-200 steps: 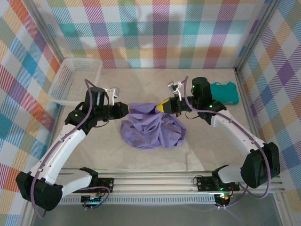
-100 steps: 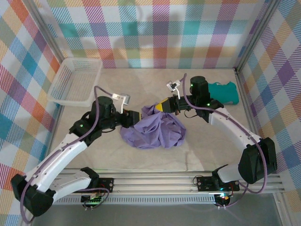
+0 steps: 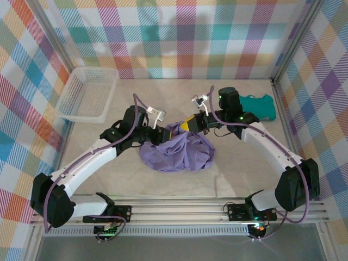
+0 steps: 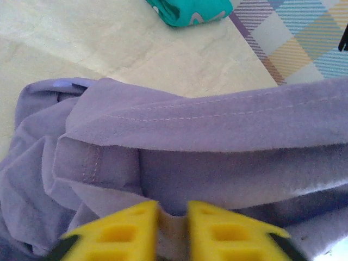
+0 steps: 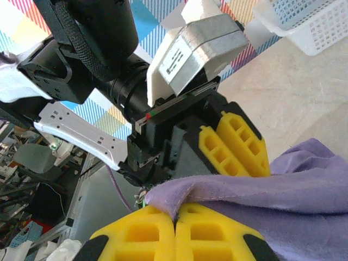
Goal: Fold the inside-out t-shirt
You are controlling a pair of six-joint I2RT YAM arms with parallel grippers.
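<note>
The inside-out t-shirt (image 3: 176, 153) is a lavender heap at the table's middle, with its upper edge lifted. My left gripper (image 3: 163, 132) is at the heap's upper left. In the left wrist view its yellow fingers (image 4: 128, 231) stand close together with a fold of the t-shirt (image 4: 206, 130) filling the narrow gap at the left gripper (image 4: 173, 209). My right gripper (image 3: 183, 125) is just right of it, shut on a stitched hem of the t-shirt (image 5: 283, 185) at the right gripper (image 5: 175, 217). The left gripper's fingers (image 5: 234, 144) sit right behind that hem.
A folded teal garment (image 3: 260, 106) lies at the back right, also at the top of the left wrist view as the teal garment (image 4: 190, 10). A white mesh basket (image 3: 87, 92) stands at the back left. Checked walls enclose the table on three sides.
My left arm has swung right to the shirt's raised top edge, beside the right gripper, and its jaws have closed on a fold. The right gripper has held its grip, nearly still.
</note>
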